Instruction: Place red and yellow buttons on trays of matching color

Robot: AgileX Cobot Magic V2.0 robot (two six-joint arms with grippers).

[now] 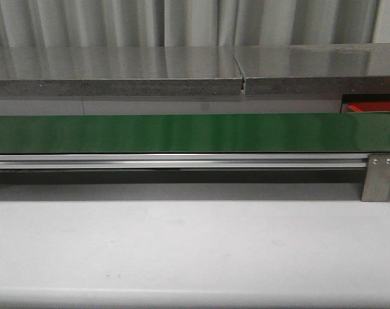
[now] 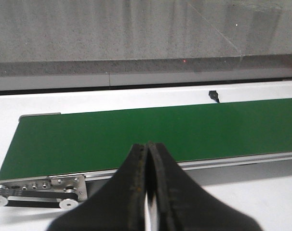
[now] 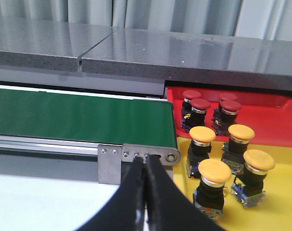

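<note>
In the right wrist view, several red buttons (image 3: 201, 104) stand on the red tray (image 3: 261, 122) and several yellow buttons (image 3: 215, 171) stand on the yellow tray (image 3: 276, 211), both just past the belt's end. My right gripper (image 3: 145, 161) is shut and empty, over the white table in front of the belt's end bracket. My left gripper (image 2: 147, 146) is shut and empty, in front of the belt's other end. The green conveyor belt (image 1: 182, 132) carries no buttons. In the front view only a corner of the red tray (image 1: 372, 106) shows, and neither gripper is seen.
A grey stone ledge (image 1: 182, 71) runs behind the belt. The belt's metal rail (image 1: 182, 161) and end bracket (image 1: 378, 177) stand at the white table's (image 1: 182, 244) far side. A small black part (image 2: 213, 95) sits beyond the belt in the left wrist view.
</note>
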